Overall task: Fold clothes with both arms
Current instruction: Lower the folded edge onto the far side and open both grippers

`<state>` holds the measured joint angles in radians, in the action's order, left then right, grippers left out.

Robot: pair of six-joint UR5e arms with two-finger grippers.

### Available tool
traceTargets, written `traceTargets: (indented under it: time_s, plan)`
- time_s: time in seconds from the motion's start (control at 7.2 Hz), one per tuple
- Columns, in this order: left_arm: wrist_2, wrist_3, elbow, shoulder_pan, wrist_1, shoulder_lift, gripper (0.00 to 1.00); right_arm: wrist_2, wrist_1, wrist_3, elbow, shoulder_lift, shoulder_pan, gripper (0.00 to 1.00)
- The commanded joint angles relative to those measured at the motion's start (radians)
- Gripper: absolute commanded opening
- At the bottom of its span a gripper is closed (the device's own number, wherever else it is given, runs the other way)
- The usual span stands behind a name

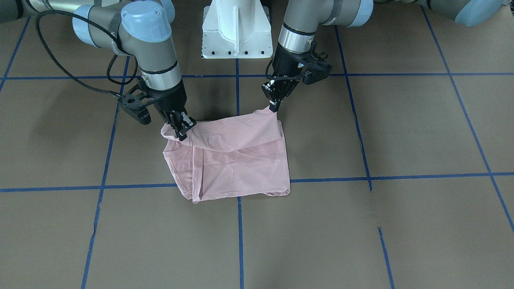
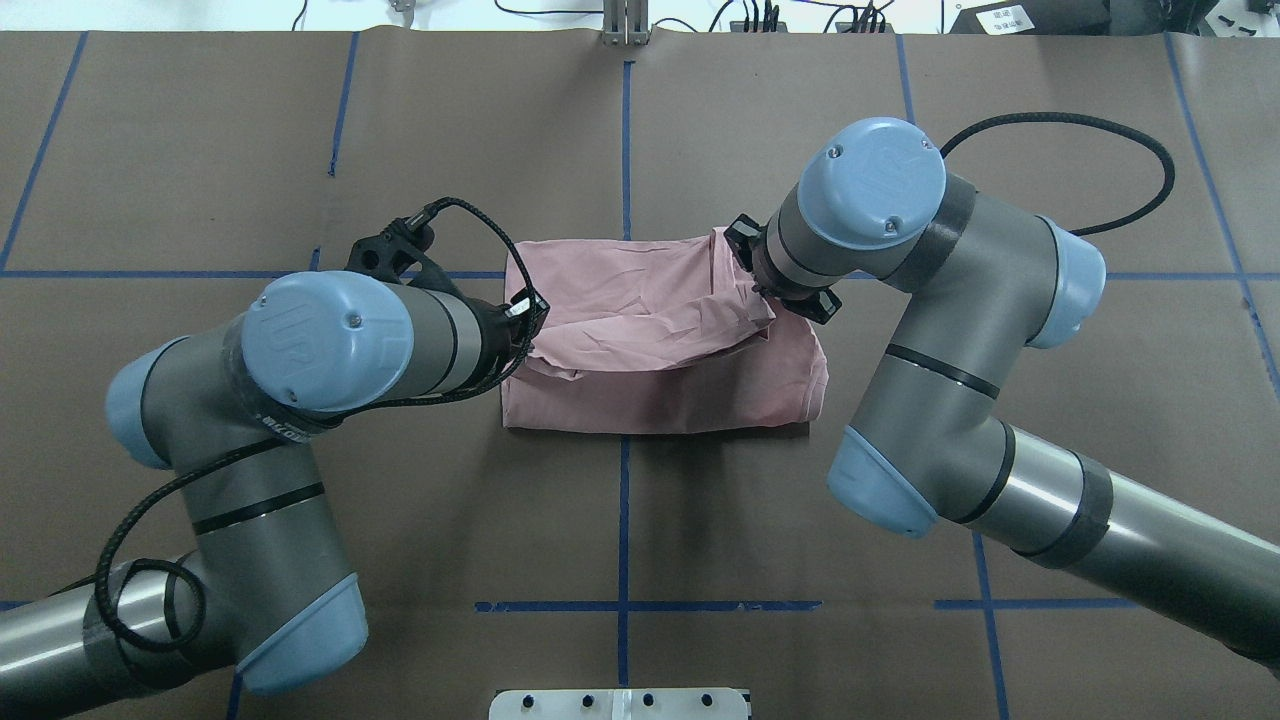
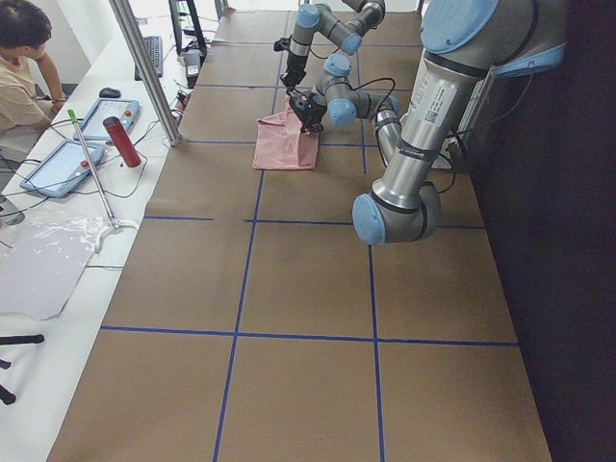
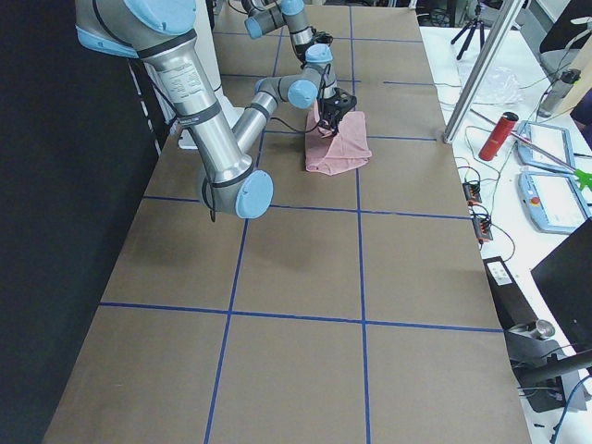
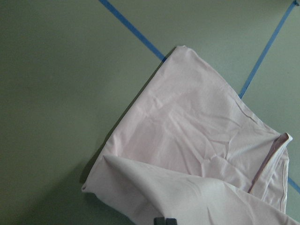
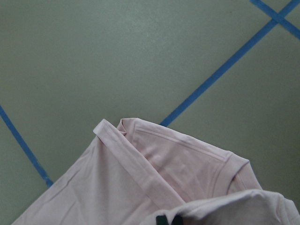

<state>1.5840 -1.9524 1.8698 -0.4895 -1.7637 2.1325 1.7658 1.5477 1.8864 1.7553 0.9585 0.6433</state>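
Observation:
The pale pink T-shirt [image 1: 237, 158] lies partly folded on the brown table, plain side up; its print is hidden. My left gripper [image 1: 274, 106] is shut on one corner of the shirt's upper layer and holds it raised. My right gripper [image 1: 181, 129] is shut on the other corner of that layer, at the same height. The lifted layer hangs between them over the part lying flat. In the overhead view the left gripper [image 2: 528, 318] and the right gripper [image 2: 748, 265] flank the shirt [image 2: 660, 390]. The wrist views show pink cloth [image 5: 197, 140] [image 6: 164, 183] under each gripper.
The white pedestal base [image 1: 235, 32] stands behind the shirt. Blue tape lines [image 1: 240, 237] cross the brown table cover. In the left side view an operator [image 3: 24, 58], tablets and a red bottle [image 3: 122, 141] are on a side bench beyond the table's far edge.

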Motion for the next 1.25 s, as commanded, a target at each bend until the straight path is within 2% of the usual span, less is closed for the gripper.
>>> traceTargets:
  time_s: [0.0, 0.42, 0.69, 0.83, 0.97, 1.11]
  plan:
    - [-0.032, 0.044, -0.109, -0.014, -0.085, 0.032, 0.00, 0.006, -0.061, -0.006, -0.142, -0.068, 0.025, 0.00]
    - [-0.030, 0.085, -0.110, -0.041, -0.080, 0.032, 0.00, 0.026, -0.063, -0.018, -0.213, -0.128, 0.056, 0.00]
    - [-0.028, 0.107, -0.110, -0.057, -0.074, 0.030, 0.00, 0.055, -0.196, -0.021, -0.342, -0.159, 0.078, 0.00]
    - [-0.030, 0.109, -0.119, -0.064, -0.080, 0.029, 0.00, 0.055, -0.198, -0.024, -0.352, -0.162, 0.082, 0.00]
    - [-0.032, 0.121, -0.161, -0.069, -0.088, 0.030, 0.00, 0.057, -0.201, -0.033, -0.382, -0.173, 0.082, 0.00]
    - [-0.033, 0.165, -0.226, -0.081, -0.126, 0.035, 0.00, 0.060, -0.202, -0.038, -0.480, -0.235, 0.082, 0.00]
